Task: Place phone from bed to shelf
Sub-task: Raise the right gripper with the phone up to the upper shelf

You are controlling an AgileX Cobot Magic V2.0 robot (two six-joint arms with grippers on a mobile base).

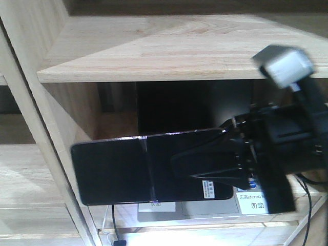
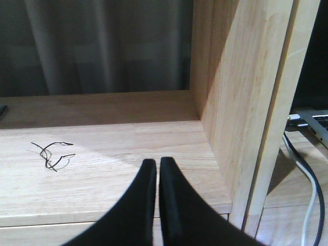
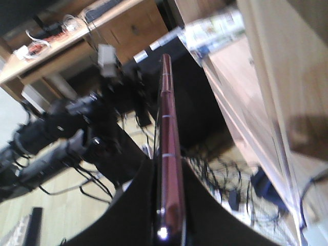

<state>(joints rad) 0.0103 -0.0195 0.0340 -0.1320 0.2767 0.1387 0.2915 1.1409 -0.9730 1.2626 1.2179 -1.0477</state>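
Observation:
The phone point(image 1: 123, 169), a glossy black slab with a white sticker near its right end, hangs level in front of the pale wood shelf point(image 1: 154, 51), just below its thick upper board. My right gripper point(image 1: 177, 160) is shut on the phone from the right. In the right wrist view the phone's pinkish edge point(image 3: 168, 128) runs straight out between the jaws of the right gripper point(image 3: 169, 169). My left gripper point(image 2: 158, 163) is shut on nothing, low over a shelf board point(image 2: 128, 148) beside a slanted upright point(image 2: 246, 102). The bed is out of view.
A grey laptop point(image 1: 205, 209) with stickers lies on the lower board behind the phone, and a black cable point(image 1: 115, 225) hangs beside it. A scrap of black wire point(image 2: 54, 154) lies on the left board. Tangled cables point(image 3: 220, 174) cover the floor.

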